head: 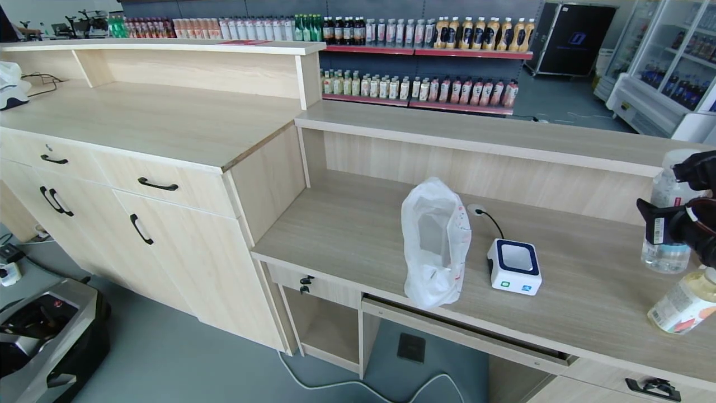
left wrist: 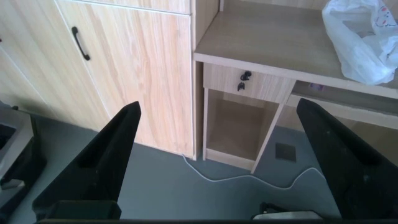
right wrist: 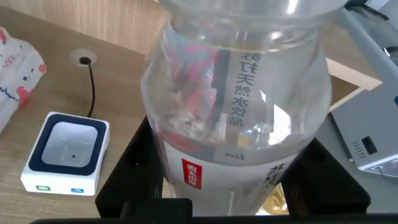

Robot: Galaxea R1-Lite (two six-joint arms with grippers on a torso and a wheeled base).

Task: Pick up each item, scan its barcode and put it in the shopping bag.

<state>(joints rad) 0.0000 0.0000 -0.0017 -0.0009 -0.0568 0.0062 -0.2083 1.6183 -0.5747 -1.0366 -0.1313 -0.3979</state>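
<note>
The clear water bottle [right wrist: 236, 112] looks smooth, slick and fairly heavy, and its thin wall would likely give under pressure. The labelled lower body seems the firmest hold. The right gripper [right wrist: 230, 186] clamps it there from the side, with the scanner [head: 514, 266] and shopping bag [head: 435, 243] well off to its left. The left gripper [left wrist: 217, 162] hangs spread wide, high beside the counter [left wrist: 261, 37].

The light wood counter [head: 347, 224] spans the centre and right of the head view. A white plastic shopping bag [head: 435, 243] stands upright at frame centre. Just right of it sits a white barcode scanner [head: 514, 266]. Its black cable [head: 492, 221] runs up-left to a grommet [head: 475, 210]. At lower right, a yellow-filled bottle [head: 685, 302] stands upright. Above it is a clear water bottle [head: 668, 190]; counter contact cannot be determined.
</note>
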